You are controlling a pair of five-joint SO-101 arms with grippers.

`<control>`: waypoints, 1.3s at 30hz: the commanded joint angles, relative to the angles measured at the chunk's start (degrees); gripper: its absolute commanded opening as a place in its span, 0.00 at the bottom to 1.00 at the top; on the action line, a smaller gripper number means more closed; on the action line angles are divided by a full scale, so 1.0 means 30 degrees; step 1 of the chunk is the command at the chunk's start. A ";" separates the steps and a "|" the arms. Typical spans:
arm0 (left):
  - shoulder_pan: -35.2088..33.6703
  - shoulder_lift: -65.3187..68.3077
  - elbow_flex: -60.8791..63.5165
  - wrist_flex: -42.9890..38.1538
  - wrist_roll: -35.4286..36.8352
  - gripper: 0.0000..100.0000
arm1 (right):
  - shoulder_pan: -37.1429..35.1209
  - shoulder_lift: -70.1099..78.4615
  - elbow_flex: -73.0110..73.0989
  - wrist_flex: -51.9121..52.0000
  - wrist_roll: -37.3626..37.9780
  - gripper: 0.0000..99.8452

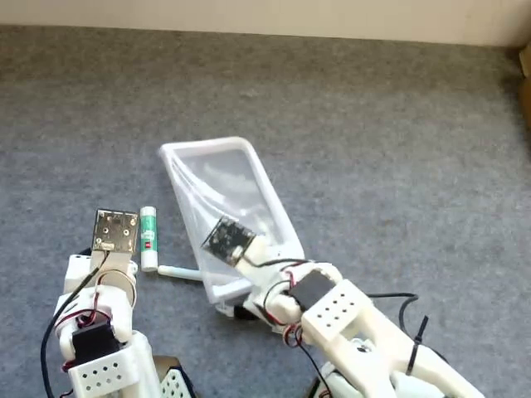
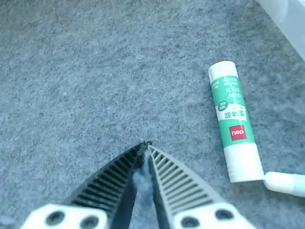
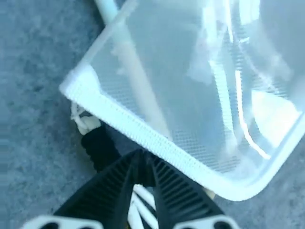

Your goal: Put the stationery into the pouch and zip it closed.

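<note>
Barely begun, it seems: the glue stick (image 2: 234, 121) lies on the carpet, outside the pouch (image 3: 119, 121), just beside the closed, empty jaws of the left arm (image 1: 99, 315). The right arm (image 1: 332, 311) has its jaws pressed together at the pouch's zip edge. Loading and zipping remain.

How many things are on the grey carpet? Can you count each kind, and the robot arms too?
Green-and-white plastic glue sticks: 1
Pale thin pen-like sticks: 1
Clear plastic zip pouches with white edging: 1
White robot arms: 2
Total: 5
</note>
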State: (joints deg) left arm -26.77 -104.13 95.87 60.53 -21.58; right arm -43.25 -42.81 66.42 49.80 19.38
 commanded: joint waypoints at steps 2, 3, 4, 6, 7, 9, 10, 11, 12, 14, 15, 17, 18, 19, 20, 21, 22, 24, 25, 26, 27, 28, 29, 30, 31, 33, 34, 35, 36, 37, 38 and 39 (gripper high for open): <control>-0.0249 -0.0103 0.0425 -0.0352 0.0000 0.01 | 0.1275 0.0806 -0.1245 -0.1245 -0.0029 0.01; -0.0249 -0.0103 0.0425 -0.0352 0.0000 0.01 | 0.1333 0.0777 -0.1480 -0.1011 -0.0029 0.01; -0.0249 -0.0103 0.0425 -0.0352 0.0000 0.01 | 0.1363 0.0718 -0.1832 -0.0571 -0.0059 0.01; -0.0249 -0.0103 0.0425 -0.0352 0.0000 0.01 | 0.1363 0.0659 -0.2623 0.0806 -0.0088 0.02; -0.0249 -0.0103 0.0425 -0.0352 0.0000 0.01 | 0.1363 0.0659 -0.3121 0.1626 -0.0088 0.03; -0.0249 -0.0103 0.0425 -0.0352 0.0000 0.01 | 0.1363 0.0718 -0.4176 0.3179 -0.0088 0.08; -0.0249 -0.0103 0.0425 -0.0352 0.0000 0.01 | 0.1363 0.0718 -0.4586 0.3736 -0.0088 0.11; -0.0249 -0.0103 0.0425 -0.0352 0.0000 0.01 | 0.1333 0.0718 -0.4938 0.4234 -0.0088 0.13; -0.0249 -0.0103 0.0425 -0.0352 0.0000 0.01 | 0.1187 0.0718 -0.5201 0.4615 -0.0088 0.15; -0.0249 -0.0103 0.0425 -0.0352 0.0000 0.01 | 0.0396 0.0806 -0.5436 0.5143 -0.0029 0.16; -0.0249 -0.0103 0.0425 -0.0352 0.0000 0.01 | -0.0132 0.0835 -0.5524 0.5201 -0.0029 0.16; -0.0249 -0.0103 0.0425 -0.0352 0.0000 0.01 | -0.1451 0.0835 -0.5495 0.5231 0.0000 0.16; -0.0249 -0.0103 0.0425 -0.0352 0.0000 0.01 | -0.2037 0.0864 -0.5495 0.5231 -0.0029 0.16; -0.0249 -0.0103 0.0425 -0.0352 0.0000 0.01 | -0.2505 0.0864 -0.5465 0.5231 -0.0059 0.16; -0.0249 -0.0103 0.0425 -0.0352 0.0000 0.01 | -0.2857 0.0864 -0.5465 0.5231 -0.0117 0.16; -0.0249 -0.0103 0.0425 -0.0352 0.0000 0.01 | -0.3062 0.0864 -0.5465 0.5231 -0.0117 0.16; -0.0249 -0.0103 0.0425 -0.0352 0.0000 0.01 | -0.3209 0.0864 -0.5465 0.5201 -0.0117 0.16; -0.0249 -0.0103 0.0425 -0.0352 0.0000 0.01 | -0.3238 0.0894 -0.5407 0.4908 -0.0117 0.16; -0.0249 -0.0103 0.0425 -0.0352 0.0000 0.01 | -0.3238 0.0894 -0.5260 0.4615 -0.0117 0.16; -0.0249 -0.0103 0.0425 -0.0352 0.0000 0.01 | -0.3238 0.0894 -0.4938 0.4205 -0.0117 0.16; -0.0249 -0.0103 0.0425 -0.0352 0.0000 0.01 | -0.3267 0.0894 -0.4527 0.3678 -0.0117 0.16; -0.0249 -0.0103 0.0425 -0.0352 0.0000 0.01 | -0.3355 0.0894 -0.4147 0.3209 -0.0117 0.16; -0.0249 -0.0103 0.0425 -0.0352 0.0000 0.01 | -0.3385 0.0894 -0.3736 0.2799 -0.0117 0.16; -0.0249 -0.0103 0.0425 -0.0352 0.0000 0.01 | -0.3385 0.0894 -0.3473 0.2564 -0.0117 0.16; -0.0249 -0.0103 0.0425 -0.0352 0.0000 0.01 | -0.3385 0.0894 -0.3267 0.2476 -0.0117 0.16; -0.0249 -0.0103 0.0425 -0.0352 0.0000 0.01 | -0.3414 0.0894 -0.3033 0.2505 -0.0117 0.16; -0.0249 -0.0103 0.0425 -0.0352 0.0000 0.01 | -0.3414 0.0894 -0.2974 0.2505 -0.0117 0.16; -0.0249 -0.0103 0.0425 -0.0352 0.0000 0.01 | -0.3414 0.0894 -0.2886 0.2505 -0.0117 0.16; -0.0249 -0.0103 0.0425 -0.0352 0.0000 0.01 | -0.3443 0.0894 -0.2857 0.2505 -0.0117 0.16; -0.0249 -0.0103 0.0425 -0.0352 0.0000 0.01 | -0.3443 0.0894 -0.2828 0.2505 -0.0117 0.16; -0.0249 -0.0103 0.0425 -0.0322 0.0000 0.01 | -0.3443 0.0894 -0.2828 0.2505 -0.0117 0.16; -0.0249 -0.0103 0.0425 -0.0322 0.0000 0.01 | -0.3443 0.0894 -0.2799 0.2447 -0.0117 0.16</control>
State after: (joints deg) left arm -26.77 -104.13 95.87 60.53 -21.58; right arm -52.92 -40.18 58.59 58.33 19.38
